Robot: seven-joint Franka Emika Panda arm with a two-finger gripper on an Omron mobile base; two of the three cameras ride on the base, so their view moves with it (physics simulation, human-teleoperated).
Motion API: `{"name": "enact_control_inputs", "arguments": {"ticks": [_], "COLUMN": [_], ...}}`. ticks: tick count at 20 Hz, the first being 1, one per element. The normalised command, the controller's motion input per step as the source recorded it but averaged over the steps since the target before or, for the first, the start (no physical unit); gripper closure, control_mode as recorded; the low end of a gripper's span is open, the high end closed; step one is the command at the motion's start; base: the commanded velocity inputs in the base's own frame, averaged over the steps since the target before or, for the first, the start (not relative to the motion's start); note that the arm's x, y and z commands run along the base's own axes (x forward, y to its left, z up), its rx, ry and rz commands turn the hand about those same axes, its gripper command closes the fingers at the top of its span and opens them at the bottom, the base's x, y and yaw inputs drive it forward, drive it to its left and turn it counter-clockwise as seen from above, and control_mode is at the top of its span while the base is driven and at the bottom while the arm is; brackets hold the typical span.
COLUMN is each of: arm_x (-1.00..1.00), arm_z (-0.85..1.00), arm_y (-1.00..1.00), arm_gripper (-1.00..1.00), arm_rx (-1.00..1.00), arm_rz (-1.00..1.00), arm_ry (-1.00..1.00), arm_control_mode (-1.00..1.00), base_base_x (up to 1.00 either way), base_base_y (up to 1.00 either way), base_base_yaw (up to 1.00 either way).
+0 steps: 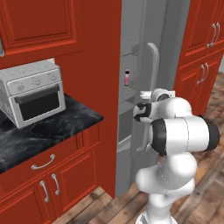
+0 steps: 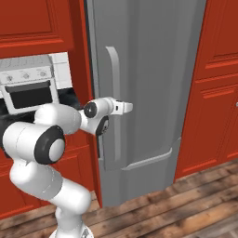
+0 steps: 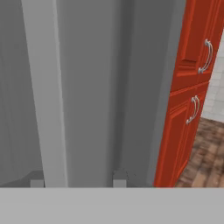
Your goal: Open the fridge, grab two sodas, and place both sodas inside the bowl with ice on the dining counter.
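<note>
While ajar, the fridge (image 1: 131,65) beside a toaster oven (image 1: 33,92), jaws apart astride its handle (image 3: 43,87).

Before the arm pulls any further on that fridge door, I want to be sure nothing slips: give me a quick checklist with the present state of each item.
1. Fingers straddle the handle: ok, one tip on each side of the bar in the hand view.
2. Firm grip on the bar: cannot tell, contact is not visible.
3. Fridge door ajar: ok, a gap shows in the left base view.
4. Soda in sight: ok, one slim bottle on an inner shelf.
5. Second soda located: cannot tell.
6. Door swing free of the red cabinet: cannot tell.
</note>
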Motion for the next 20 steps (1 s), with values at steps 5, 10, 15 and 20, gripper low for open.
{"name": "enact_control_inputs", "arguments": {"ticks": [5,10,15,20], "arm_x": [-0.32,-0.28,-0.23,-0.08], "arm_z": [0.63,0.70,0.83,0.90], "arm_y": [-1.00,-1.00,-1.00,-0.99], "arm_gripper": [1.00,1.00,1.00,1.00], "arm_rx": [0.00,0.00,0.00,0.02], "arm_rz": [-0.08,-0.09,-0.10,-0.10], "arm_ry": [0.17,0.20,0.23,0.27], "arm_control_mode": [-1.00,-1.00,-1.00,-1.00], "base_base_x": [0.00,0.00,0.00,0.00], "base_base_y": [0.00,0.00,0.00,0.00], "base_base_yaw": [0.00,0.00,0.00,0.00]}}
